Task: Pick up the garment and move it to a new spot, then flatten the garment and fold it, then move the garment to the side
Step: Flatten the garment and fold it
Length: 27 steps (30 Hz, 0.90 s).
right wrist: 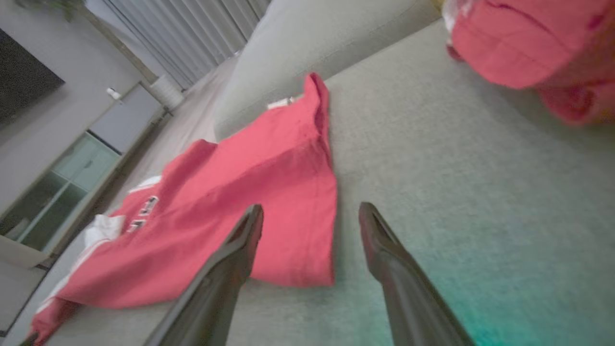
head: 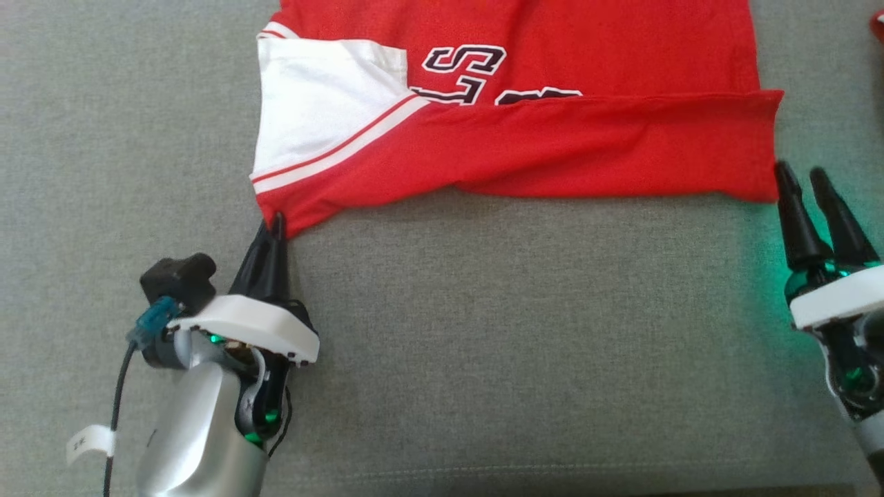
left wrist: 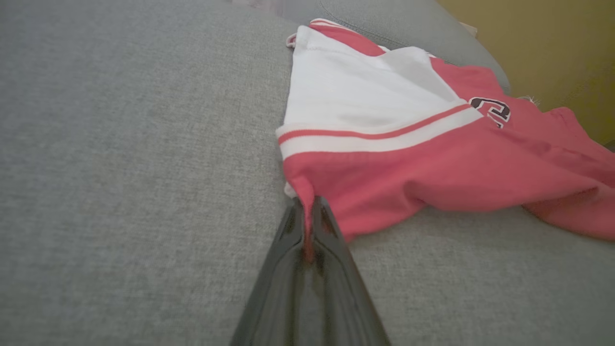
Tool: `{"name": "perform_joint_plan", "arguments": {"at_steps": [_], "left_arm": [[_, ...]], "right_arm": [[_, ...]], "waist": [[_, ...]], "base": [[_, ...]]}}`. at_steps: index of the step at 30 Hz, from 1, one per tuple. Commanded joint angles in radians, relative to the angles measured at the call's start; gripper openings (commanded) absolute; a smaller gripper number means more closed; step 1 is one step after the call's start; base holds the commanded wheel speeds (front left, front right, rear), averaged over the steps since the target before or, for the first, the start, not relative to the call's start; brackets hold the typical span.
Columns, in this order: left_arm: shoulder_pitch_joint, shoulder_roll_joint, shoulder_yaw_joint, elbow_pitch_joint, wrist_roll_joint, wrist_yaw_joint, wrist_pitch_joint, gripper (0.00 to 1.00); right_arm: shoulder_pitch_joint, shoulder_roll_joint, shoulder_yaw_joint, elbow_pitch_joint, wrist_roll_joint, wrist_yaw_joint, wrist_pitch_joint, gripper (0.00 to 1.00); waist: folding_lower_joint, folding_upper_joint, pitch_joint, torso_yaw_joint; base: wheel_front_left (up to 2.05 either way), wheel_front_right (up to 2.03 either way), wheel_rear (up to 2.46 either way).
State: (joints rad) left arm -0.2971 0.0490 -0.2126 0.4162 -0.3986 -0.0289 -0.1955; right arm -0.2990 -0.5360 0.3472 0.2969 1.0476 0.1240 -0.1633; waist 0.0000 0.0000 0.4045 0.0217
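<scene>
The garment [head: 525, 148] is a red shirt with a white sleeve, white stripes and dark lettering, lying partly folded on the grey sofa cushion. My left gripper [head: 275, 224] is shut on its near left corner; in the left wrist view, red cloth of the garment [left wrist: 432, 163] is pinched between the closed tips of the left gripper [left wrist: 309, 204]. My right gripper [head: 801, 172] is open just beside the garment's near right corner. The right wrist view has the right gripper [right wrist: 311, 212] spread above that corner of the garment [right wrist: 269, 192], with nothing between the fingers.
The grey cushion [head: 483, 331] stretches toward me. Another red cloth item [right wrist: 523, 43] lies to the right of the shirt, its edge at the head view's far right [head: 877, 24]. A sofa backrest [left wrist: 408, 24] rises behind the shirt.
</scene>
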Motion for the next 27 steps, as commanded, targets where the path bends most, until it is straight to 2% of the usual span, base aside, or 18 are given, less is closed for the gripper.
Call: {"name": "perform_joint_plan", "arguments": {"at_steps": [1, 10, 11, 13, 14, 16, 17, 18, 19, 21, 22, 27], "left_arm": [[0.007, 0.013, 0.015, -0.007, 0.000, -0.006, -0.003, 0.00], [-0.002, 0.031, 0.005, -0.031, 0.009, -0.013, -0.022, 0.00], [-0.005, 0.034, 0.005, -0.032, 0.011, -0.013, -0.023, 0.00], [-0.008, 0.038, 0.002, -0.032, 0.016, -0.012, -0.024, 0.00], [-0.011, 0.042, 0.000, -0.032, 0.020, -0.011, -0.025, 0.00], [-0.017, 0.048, -0.002, -0.033, 0.025, -0.010, -0.027, 0.00], [-0.019, 0.053, -0.005, -0.033, 0.029, -0.010, -0.028, 0.00], [-0.022, 0.056, -0.006, -0.033, 0.032, -0.011, -0.029, 0.00], [-0.025, 0.059, -0.007, -0.033, 0.031, -0.012, -0.028, 0.00], [-0.028, 0.066, -0.007, -0.031, 0.031, -0.014, -0.029, 0.00], [-0.029, 0.069, -0.007, -0.029, 0.032, -0.014, -0.029, 0.00], [-0.017, 0.086, -0.021, -0.035, 0.034, -0.027, -0.028, 0.00]], "right_arm": [[-0.011, 0.001, 0.002, 0.007, -0.016, 0.007, 0.013, 1.00], [-0.084, 0.102, -0.030, 0.176, -0.080, 0.007, 0.124, 1.00], [-0.090, 0.109, -0.030, 0.191, -0.086, 0.007, 0.136, 0.82], [-0.092, 0.114, -0.033, 0.207, -0.090, 0.007, 0.149, 0.82], [-0.092, 0.118, -0.035, 0.218, -0.095, 0.007, 0.163, 0.54], [-0.087, 0.120, -0.042, 0.230, -0.108, 0.007, 0.181, 0.71], [-0.082, 0.117, -0.043, 0.232, -0.121, 0.007, 0.188, 0.71], [-0.076, 0.111, -0.040, 0.231, -0.141, 0.007, 0.192, 0.62], [-0.069, 0.107, -0.038, 0.228, -0.160, 0.007, 0.197, 0.47], [-0.054, 0.104, -0.037, 0.217, -0.189, 0.007, 0.206, 0.08], [-0.047, 0.102, -0.039, 0.211, -0.203, 0.007, 0.209, 0.00], [-0.009, 0.084, -0.067, 0.179, -0.265, 0.007, 0.211, 0.00]], "waist": [[0.0000, 0.0000, -0.008, 0.006], [0.0000, 0.0000, -0.018, 0.028], [0.0000, 0.0000, -0.018, 0.031], [0.0000, 0.0000, -0.019, 0.034], [0.0000, 0.0000, -0.020, 0.038], [0.0000, 0.0000, -0.022, 0.042], [0.0000, 0.0000, -0.022, 0.044], [0.0000, 0.0000, -0.024, 0.046], [0.0000, 0.0000, -0.025, 0.047], [0.0000, 0.0000, -0.031, 0.048], [0.0000, 0.0000, -0.035, 0.048], [0.0000, 0.0000, -0.060, 0.054]], "base": [[0.00, 0.00, 0.00], [0.00, 0.00, 0.00], [0.00, 0.00, 0.00], [0.00, 0.00, 0.00], [0.00, 0.00, 0.00], [0.00, 0.00, 0.00], [0.00, 0.00, 0.00], [0.00, 0.00, 0.00], [0.00, 0.00, 0.00], [0.00, 0.00, 0.00], [0.00, 0.00, 0.00], [0.00, 0.00, 0.00]]}}
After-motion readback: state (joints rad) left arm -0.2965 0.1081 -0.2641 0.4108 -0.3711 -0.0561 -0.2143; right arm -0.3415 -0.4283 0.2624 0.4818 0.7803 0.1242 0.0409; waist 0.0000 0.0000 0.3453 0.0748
